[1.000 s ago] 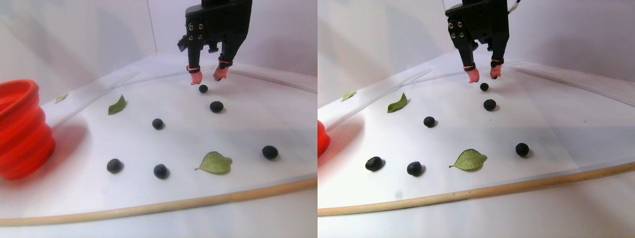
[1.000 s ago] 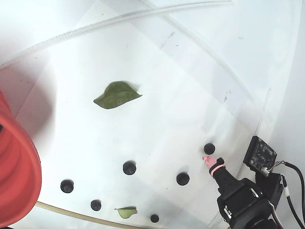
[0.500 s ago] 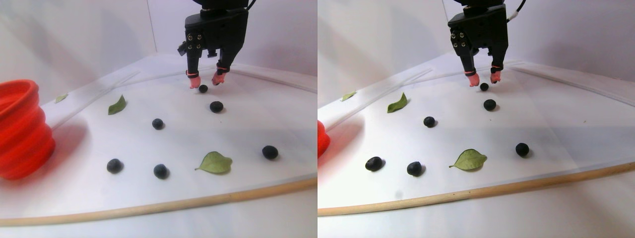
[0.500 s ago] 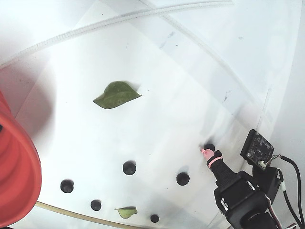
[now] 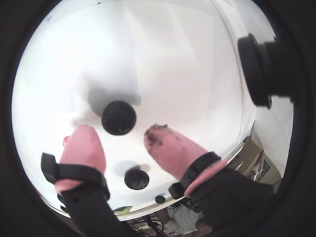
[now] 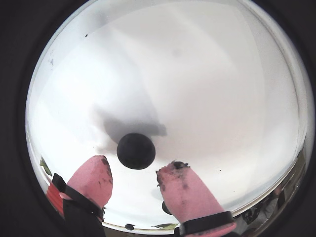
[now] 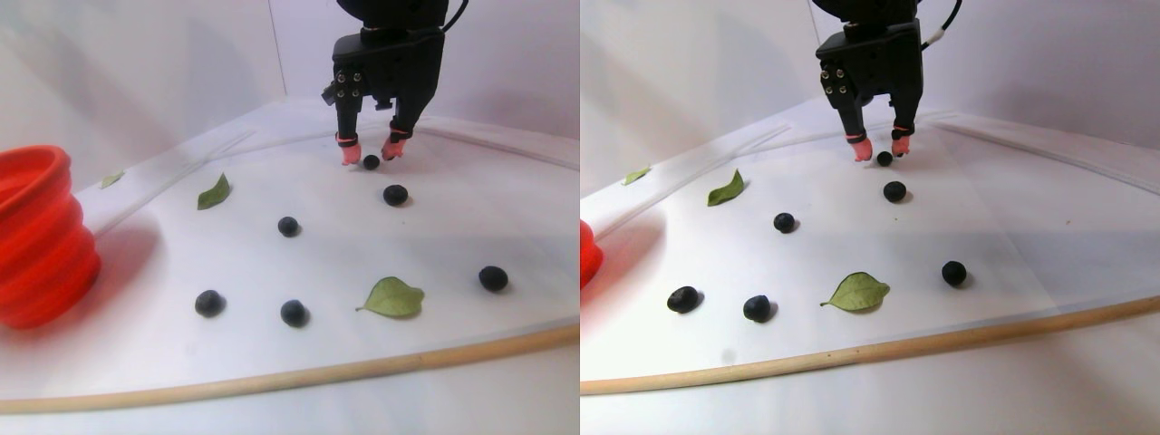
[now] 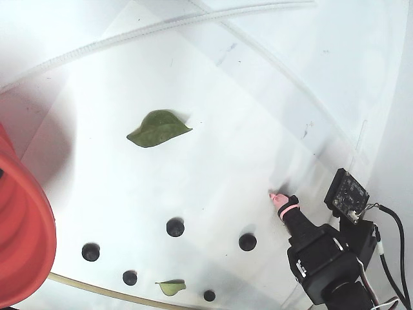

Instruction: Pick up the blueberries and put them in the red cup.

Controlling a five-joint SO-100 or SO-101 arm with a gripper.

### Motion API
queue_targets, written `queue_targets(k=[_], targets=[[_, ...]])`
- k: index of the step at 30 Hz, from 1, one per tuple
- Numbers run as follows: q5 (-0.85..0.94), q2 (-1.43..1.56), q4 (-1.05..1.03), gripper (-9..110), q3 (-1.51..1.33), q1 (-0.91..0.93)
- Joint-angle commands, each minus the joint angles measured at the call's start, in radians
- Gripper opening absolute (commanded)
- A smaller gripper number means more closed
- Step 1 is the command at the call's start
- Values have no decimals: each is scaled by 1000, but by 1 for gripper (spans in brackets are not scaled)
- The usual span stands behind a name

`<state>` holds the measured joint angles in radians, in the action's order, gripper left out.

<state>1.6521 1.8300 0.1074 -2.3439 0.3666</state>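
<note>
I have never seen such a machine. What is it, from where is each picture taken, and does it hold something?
It is a small robot arm with a two-finger gripper. The two round pictures come from cameras on the gripper, looking down past its pink fingertips. The wide picture is a side camera, shown twice. The last looks down from above. On the white table lie blueberries, green leaves and a red cup. The open gripper straddles one blueberry and holds nothing.

Fixed view: red cup [image 8: 26, 252] at left edge, partly cut off. Five berries [image 8: 175, 227] loosely grouped along bottom of white sheet [image 8: 213, 97]. Large leaf [image 8: 157, 128] mid-sheet; small leaf [image 8: 170, 287] near bottom edge. Gripper [image 8: 279, 196] at lower right, one pink fingertip [image 8: 280, 197] visible, jaw state indeterminate.
</note>
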Motion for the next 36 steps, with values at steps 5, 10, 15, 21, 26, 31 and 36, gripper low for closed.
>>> queue_targets(k=[5, 10, 15, 21, 26, 31, 36], targets=[[20, -20, 46, 18, 48, 9], [17, -43, 67, 18, 54, 12], [9, -57, 83, 17, 58, 12], [9, -77, 112, 15, 48, 12], [8, -86, 124, 14, 38, 12], [12, -77, 124, 13, 31, 12], [9, -35, 95, 12, 15, 3]])
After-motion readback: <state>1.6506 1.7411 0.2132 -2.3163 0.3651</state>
